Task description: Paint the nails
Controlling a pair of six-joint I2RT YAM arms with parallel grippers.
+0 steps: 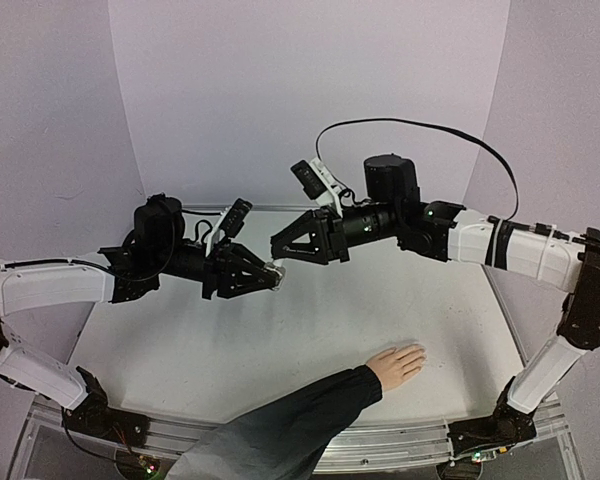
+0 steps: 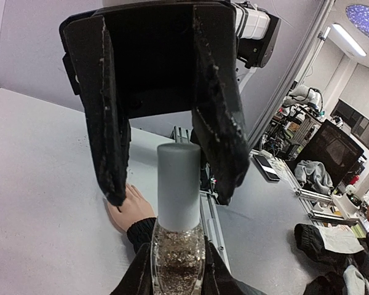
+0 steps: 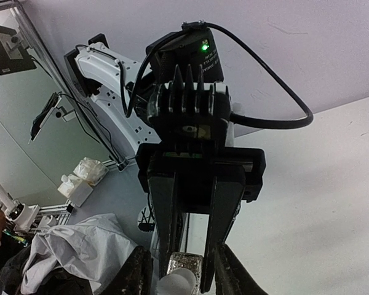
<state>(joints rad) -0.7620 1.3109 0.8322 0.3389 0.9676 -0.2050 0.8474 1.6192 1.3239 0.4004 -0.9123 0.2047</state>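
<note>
Right jaws stand apart astride the grey cap (image 2: pixel 179 184); left jaws clamp its bottle (image 2: pixel 178 261); the hand (image 1: pixel 395 365) lies at four o'clock from them.

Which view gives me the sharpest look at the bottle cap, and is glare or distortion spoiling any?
Left wrist: the grey cap and glitter-filled bottle are sharp and evenly lit; a ceiling light glares only in the top corner. Right wrist: the cap sits blurred and cropped at the bottom edge. Top external: fisheye bends the table edges; shadows are soft.
</note>
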